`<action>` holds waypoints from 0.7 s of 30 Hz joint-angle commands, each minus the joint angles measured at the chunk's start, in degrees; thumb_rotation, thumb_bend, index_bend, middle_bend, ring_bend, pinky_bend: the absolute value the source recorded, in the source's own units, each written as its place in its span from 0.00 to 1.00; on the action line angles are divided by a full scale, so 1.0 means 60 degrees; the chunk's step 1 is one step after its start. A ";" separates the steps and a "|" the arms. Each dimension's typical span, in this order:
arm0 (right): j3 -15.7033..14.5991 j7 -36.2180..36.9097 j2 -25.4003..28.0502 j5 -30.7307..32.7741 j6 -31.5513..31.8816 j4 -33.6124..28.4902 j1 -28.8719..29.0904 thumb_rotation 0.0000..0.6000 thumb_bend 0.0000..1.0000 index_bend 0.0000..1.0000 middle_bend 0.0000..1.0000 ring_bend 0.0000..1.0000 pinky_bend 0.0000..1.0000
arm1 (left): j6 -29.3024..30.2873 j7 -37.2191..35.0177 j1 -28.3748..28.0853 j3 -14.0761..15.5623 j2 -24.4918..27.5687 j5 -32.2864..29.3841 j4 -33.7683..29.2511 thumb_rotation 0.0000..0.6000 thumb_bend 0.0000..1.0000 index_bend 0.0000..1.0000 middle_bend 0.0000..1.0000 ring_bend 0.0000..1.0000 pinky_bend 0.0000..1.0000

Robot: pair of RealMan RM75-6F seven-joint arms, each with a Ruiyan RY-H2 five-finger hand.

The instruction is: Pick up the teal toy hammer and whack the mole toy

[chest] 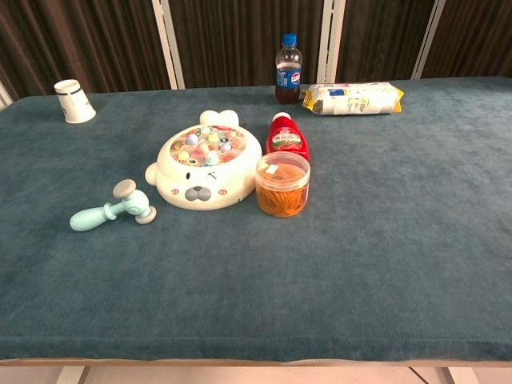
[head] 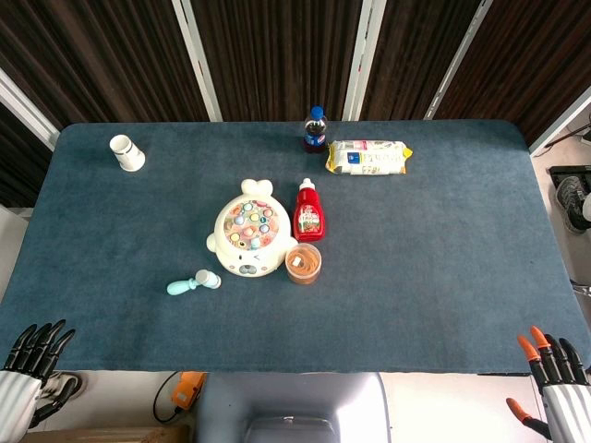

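Note:
The teal toy hammer (head: 193,281) (chest: 113,209) lies flat on the blue table, just left of the mole toy, its handle pointing left. The mole toy (head: 247,239) (chest: 206,167) is a cream bear-shaped board with several coloured pegs on top. My left hand (head: 32,355) hangs off the near left corner of the table, fingers spread, holding nothing. My right hand (head: 552,369) is at the near right corner, fingers apart and empty. Both hands are far from the hammer and show only in the head view.
A red ketchup bottle (head: 308,211) (chest: 287,138) and an orange-filled clear tub (head: 303,263) (chest: 282,185) stand right of the mole toy. A cola bottle (head: 315,129) (chest: 288,69) and a snack packet (head: 368,157) (chest: 353,98) sit at the back. A white cup (head: 126,153) (chest: 74,101) stands far left.

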 commanded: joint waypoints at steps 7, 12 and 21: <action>-0.0023 0.0093 0.0036 -0.0027 0.0011 0.0002 0.0006 1.00 0.17 0.00 0.00 0.00 0.00 | -0.0263 -0.0750 -0.0347 0.0055 -0.0267 0.0246 0.0053 1.00 0.36 0.00 0.00 0.00 0.00; -0.0059 0.0096 0.0036 -0.0088 -0.0075 -0.0002 0.0058 1.00 0.17 0.00 0.00 0.00 0.00 | -0.1017 -0.1519 -0.0919 -0.0045 -0.0526 0.0132 -0.0375 1.00 0.37 0.00 0.00 0.00 0.00; -0.0128 -0.0163 -0.0026 -0.0222 -0.0303 -0.0154 0.0172 1.00 0.17 0.00 0.00 0.00 0.00 | -0.3882 -0.1048 -0.2361 -0.0642 -0.0759 -0.1150 -0.2421 1.00 0.38 0.00 0.00 0.00 0.00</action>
